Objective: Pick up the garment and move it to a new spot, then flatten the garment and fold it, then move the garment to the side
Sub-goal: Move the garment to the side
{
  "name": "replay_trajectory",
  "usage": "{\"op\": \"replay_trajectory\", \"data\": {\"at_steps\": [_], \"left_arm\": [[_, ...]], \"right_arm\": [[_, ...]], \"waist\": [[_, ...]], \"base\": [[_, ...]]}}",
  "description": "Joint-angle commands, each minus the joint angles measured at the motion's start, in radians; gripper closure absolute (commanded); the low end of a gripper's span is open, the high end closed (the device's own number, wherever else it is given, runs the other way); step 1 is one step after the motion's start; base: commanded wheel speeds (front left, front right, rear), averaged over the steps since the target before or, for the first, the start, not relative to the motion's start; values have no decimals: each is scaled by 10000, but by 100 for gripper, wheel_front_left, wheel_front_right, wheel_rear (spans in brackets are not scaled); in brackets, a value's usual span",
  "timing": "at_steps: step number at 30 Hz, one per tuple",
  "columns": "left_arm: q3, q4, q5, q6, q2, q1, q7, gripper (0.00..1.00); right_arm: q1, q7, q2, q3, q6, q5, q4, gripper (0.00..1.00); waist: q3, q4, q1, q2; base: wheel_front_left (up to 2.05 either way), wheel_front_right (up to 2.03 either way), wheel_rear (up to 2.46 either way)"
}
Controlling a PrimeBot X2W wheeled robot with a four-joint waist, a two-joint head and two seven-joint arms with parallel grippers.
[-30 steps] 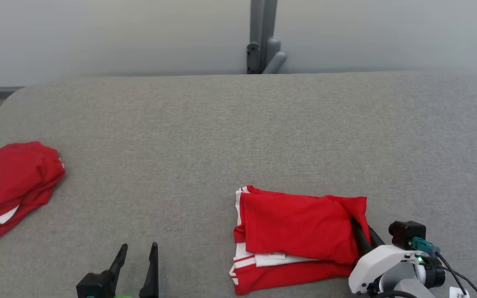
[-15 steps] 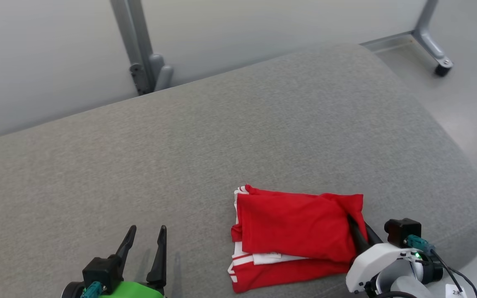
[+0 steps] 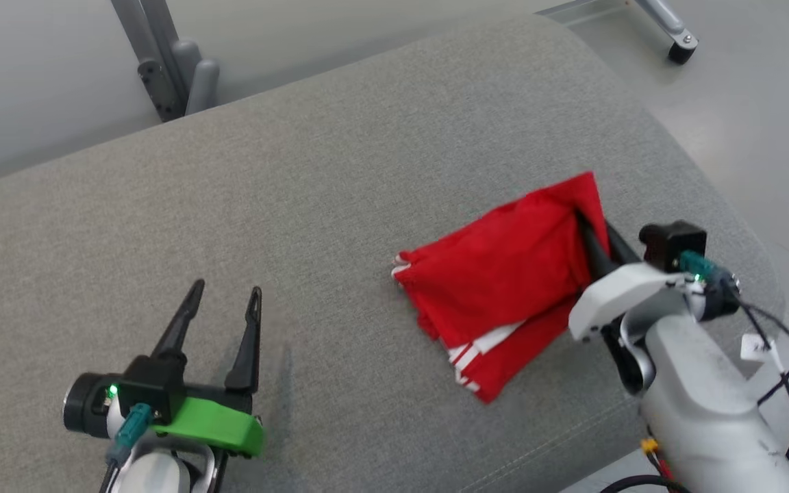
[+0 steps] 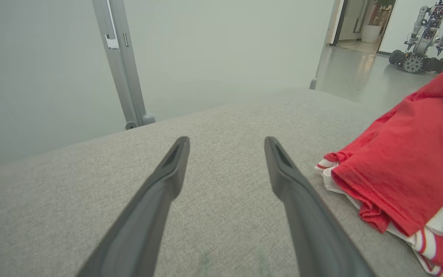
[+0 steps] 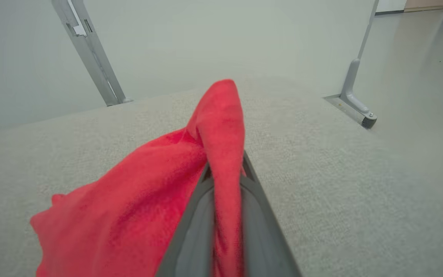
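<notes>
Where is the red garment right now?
In the head view the red garment lies right of centre on the grey cushion, near its right edge, one corner pinched in the right pincer.

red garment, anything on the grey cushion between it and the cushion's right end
Nothing visible. The right gripper is shut on the red garment, and no object lies on the grey cushion toward its right end.

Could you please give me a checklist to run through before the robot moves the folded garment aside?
1. Right gripper jaws shut on the red garment's raised corner: ok.
2. All folded layers caught in that grip: cannot tell.
3. Left gripper jaws open, apart from the garment: ok.
4. Free grey cushion around the garment: ok.
5. Garment wholly over the cushion, not past its edge: ok.
</notes>
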Motion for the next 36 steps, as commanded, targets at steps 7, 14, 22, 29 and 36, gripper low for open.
{"op": "replay_trajectory", "data": {"at_steps": [7, 14, 22, 29, 36], "left_arm": [[120, -1227, 373, -40, 562, -1134, 1, 0], [147, -1757, 551, -41, 602, -1475, 1, 0], [257, -2010, 617, -42, 671, -1543, 1, 0], [307, -1993, 635, -42, 604, -1585, 1, 0], [395, -1539, 499, -43, 312, -1197, 2, 0]], "right_arm": [[-3061, -3, -755, -1735, -15, -1498, 865, 100], [-4133, -3, -1847, -4090, -15, -3256, 1816, 100], [-4437, -5, -2737, -6809, -15, -5914, 2064, 100], [-4356, 123, -2938, -8724, -16, -7779, 2068, 0], [-4257, -10, -2429, -8087, -16, -7740, 987, 0]], "waist": [[3821, 2704, 0, -1], [4456, 3257, 0, -1], [4543, 3466, 0, -1], [4314, 3511, 0, -1], [3020, 3574, 0, -1]], "base": [[0, 0, 0], [0, 0, 0], [0, 0, 0], [0, 0, 0], [0, 0, 0]]}}
